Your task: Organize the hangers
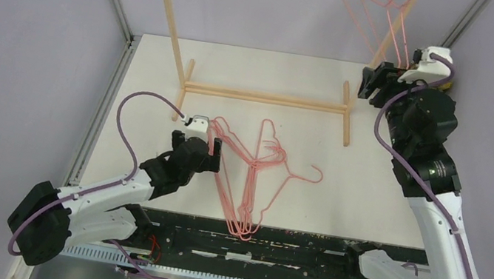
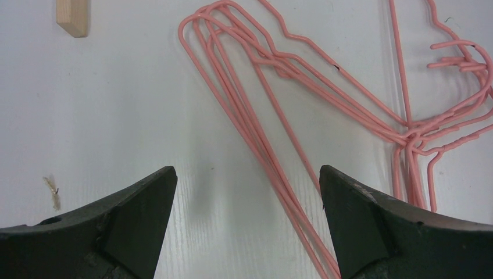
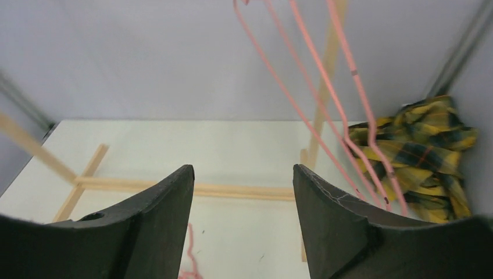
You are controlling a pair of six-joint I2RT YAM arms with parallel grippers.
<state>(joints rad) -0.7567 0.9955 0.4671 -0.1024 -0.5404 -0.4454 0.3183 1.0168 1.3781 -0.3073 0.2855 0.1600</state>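
Note:
Several pink wire hangers (image 1: 253, 178) lie tangled in a pile on the white table in front of the rack. My left gripper (image 1: 214, 151) hovers low over the pile's left edge, open wide. In the left wrist view the long wires of these hangers (image 2: 261, 133) run down between the jaws, close to the right finger (image 2: 360, 215), and nothing is gripped. More hangers (image 1: 373, 10) hang from the rack's top at the far right. My right gripper (image 1: 377, 81) is raised just left of them and open; the hanging wires (image 3: 325, 104) pass to the right of its empty jaws.
The light wooden rack (image 1: 265, 98) stands across the back of the table, its foot bar (image 3: 232, 190) low ahead of the right gripper. A yellow-black plaid cloth (image 3: 430, 151) lies bunched in the far right corner. Grey walls close in on three sides.

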